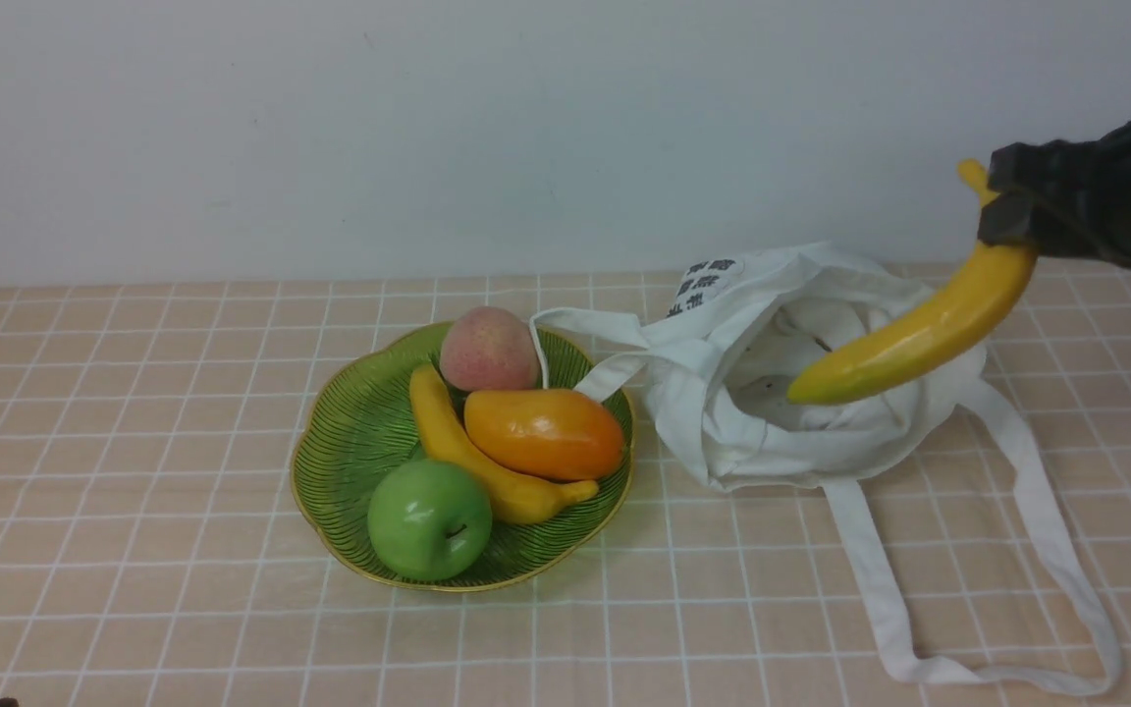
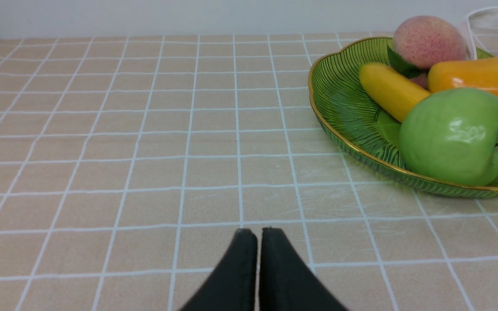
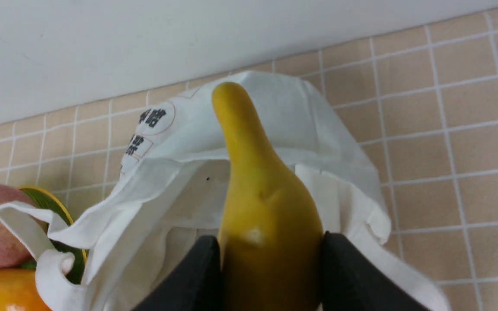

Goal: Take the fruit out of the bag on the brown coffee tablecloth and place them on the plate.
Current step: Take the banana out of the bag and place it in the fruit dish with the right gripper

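Black print (image 3: 151, 117) on white bag (image 3: 318, 129), block characters inside thin outlined patches, too blurred to read

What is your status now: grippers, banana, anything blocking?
Right gripper shut on long banana, held above bag. Left gripper shut, empty. Plate half full; its left side bare.

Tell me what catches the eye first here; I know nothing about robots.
The long curved yellow plastic banana stands out first, held in the air by the black right gripper over the open white cloth tote bag on the right. Left of the bag, a wavy green plate with a gold rim holds a pink peach, an orange mango-like fruit, a green apple and a shorter yellow banana.
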You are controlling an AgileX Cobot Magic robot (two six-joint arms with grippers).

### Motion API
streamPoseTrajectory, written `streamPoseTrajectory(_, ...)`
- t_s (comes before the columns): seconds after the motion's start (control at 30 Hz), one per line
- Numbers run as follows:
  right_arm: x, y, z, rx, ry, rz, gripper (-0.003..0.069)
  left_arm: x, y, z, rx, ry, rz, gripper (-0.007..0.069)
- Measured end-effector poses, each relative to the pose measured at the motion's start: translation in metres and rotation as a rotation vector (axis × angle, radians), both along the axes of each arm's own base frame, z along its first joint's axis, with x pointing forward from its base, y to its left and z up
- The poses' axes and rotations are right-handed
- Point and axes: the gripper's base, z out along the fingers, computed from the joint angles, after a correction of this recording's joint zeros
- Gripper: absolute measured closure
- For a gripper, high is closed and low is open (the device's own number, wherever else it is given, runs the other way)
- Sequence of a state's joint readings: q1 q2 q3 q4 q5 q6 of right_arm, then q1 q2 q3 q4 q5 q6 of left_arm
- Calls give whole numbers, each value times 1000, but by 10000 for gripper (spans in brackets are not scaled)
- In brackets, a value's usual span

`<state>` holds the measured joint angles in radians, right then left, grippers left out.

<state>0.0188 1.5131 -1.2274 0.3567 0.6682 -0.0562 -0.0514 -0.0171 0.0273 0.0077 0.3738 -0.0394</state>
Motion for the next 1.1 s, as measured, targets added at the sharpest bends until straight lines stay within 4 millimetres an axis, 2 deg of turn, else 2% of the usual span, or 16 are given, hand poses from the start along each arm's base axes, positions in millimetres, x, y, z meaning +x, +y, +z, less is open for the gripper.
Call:
streamPoseTrajectory(0.13,-17,7,31,32,-112,7,379,0,0,0,0,0,0,632)
streamPoseTrajectory(0.17,-18,7,33,30,-119,8,379,0,0,0,0,0,0,632)
streamPoseTrajectory(0.2,-26,24,45,60,-176,69,379,0,0,0,0,0,0,632)
streamPoseTrajectory(0.27,-31,43,51,79,-209,147,379,0,0,0,0,0,0,632)
streamPoseTrajectory(0.3,-34,62,53,93,-225,228,379,0,0,0,0,0,0,632)
streamPoseTrajectory(0.47,-28,123,48,119,-210,467,379,0,0,0,0,0,0,632)
streamPoseTrajectory(0.57,-17,172,35,117,-189,599,379,0,0,0,0,0,0,632)
streamPoseTrajectory(0.6,-16,183,32,118,-182,623,379,0,0,0,0,0,0,632)
streamPoseTrajectory(0.7,-3,227,11,119,-148,702,379,0,0,0,0,0,0,632)
streamPoseTrajectory(0.73,-2,229,9,120,-146,705,379,0,0,0,0,0,0,632)
streamPoseTrajectory(0.9,28,273,-29,113,-146,711,379,0,0,0,0,0,0,632)
streamPoseTrajectory(1.1,58,292,-74,99,-151,656,379,0,0,0,0,0,0,632)
